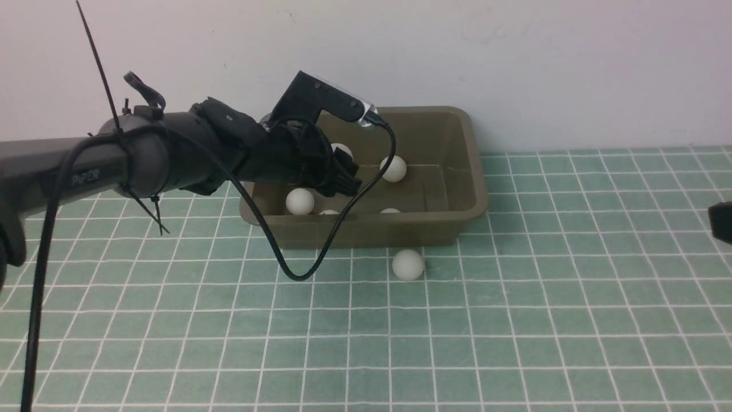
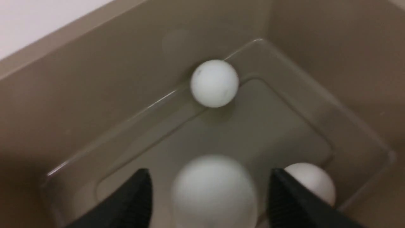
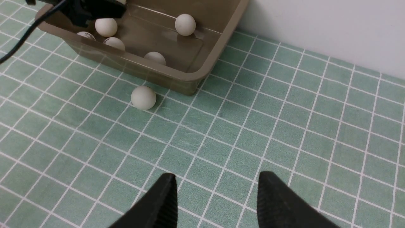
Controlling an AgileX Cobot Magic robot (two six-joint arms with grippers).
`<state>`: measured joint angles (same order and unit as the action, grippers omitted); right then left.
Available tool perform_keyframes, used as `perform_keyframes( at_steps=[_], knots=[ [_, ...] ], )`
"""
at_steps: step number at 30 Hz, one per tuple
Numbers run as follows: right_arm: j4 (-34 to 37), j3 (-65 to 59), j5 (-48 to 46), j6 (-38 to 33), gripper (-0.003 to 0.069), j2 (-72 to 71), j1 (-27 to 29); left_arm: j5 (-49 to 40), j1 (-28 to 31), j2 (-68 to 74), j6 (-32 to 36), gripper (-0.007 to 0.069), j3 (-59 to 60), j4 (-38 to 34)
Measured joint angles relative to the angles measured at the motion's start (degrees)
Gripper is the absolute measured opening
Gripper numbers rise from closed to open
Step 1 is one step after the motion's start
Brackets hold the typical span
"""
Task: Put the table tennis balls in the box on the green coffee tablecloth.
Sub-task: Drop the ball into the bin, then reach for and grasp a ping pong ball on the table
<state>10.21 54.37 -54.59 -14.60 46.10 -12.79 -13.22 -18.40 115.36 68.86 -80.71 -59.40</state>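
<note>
Looming blurred in the left wrist view, one table tennis ball [image 2: 215,193] is sitting between the spread fingers of the left tool [image 2: 209,177], gaps showing on either side, low over the floor of the box [image 1: 474,150]. Releasing this low is helping it settle rather than bounce out; rising straight up next, clear of the other balls [image 1: 299,201] inside, is looking wise. One stray ball [image 1: 408,264] is lying on the green coffee tablecloth [image 1: 514,320] just before the box's near wall. Well apart, the right tool [image 3: 215,196] is hovering spread and empty.

White balls [image 1: 408,264], olive-brown box [image 1: 400,232], pale green tablecloth [image 1: 514,320] with white grid.
</note>
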Motion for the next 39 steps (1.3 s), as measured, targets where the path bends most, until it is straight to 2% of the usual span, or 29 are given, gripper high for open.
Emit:
perform_keyframes(
  at_steps=[5,9,12,20,26,29,35,39],
  knots=[
    [0.0,0.0,0.7,0.0,0.0325,0.0,0.0,-1.4,0.0,-1.1,0.0,0.0512,-0.1,-1.5],
    [0.0,0.0,1.5,0.0,0.0325,0.0,0.0,-4.1,0.3,-3.1,-0.2,0.0521,-0.1,-1.5],
    [0.1,0.0,2.9,0.0,0.0325,0.0,0.0,-11.6,0.9,-8.1,-3.1,0.0501,-0.2,-0.8],
    [3.8,0.0,7.1,-0.1,0.0325,0.0,0.0,-33.9,1.2,-19.4,-12.4,0.0412,-0.2,14.0],
    [4.8,0.0,7.9,-1.9,0.0325,0.0,0.0,-48.5,1.2,-25.8,-22.1,0.0345,-0.2,18.2],
    [6.0,0.0,8.0,-3.3,0.0325,0.1,0.0,-54.0,1.2,-27.5,-25.7,0.0313,-0.3,23.0],
    [9.3,0.0,8.2,-5.9,0.0325,1.5,0.0,-57.2,1.1,-28.8,-41.6,0.0257,-0.3,40.0],
    [12.1,0.0,8.1,-7.6,0.0325,2.9,0.0,-57.3,1.1,-29.2,-47.6,0.0243,-0.3,48.7]
  ],
)
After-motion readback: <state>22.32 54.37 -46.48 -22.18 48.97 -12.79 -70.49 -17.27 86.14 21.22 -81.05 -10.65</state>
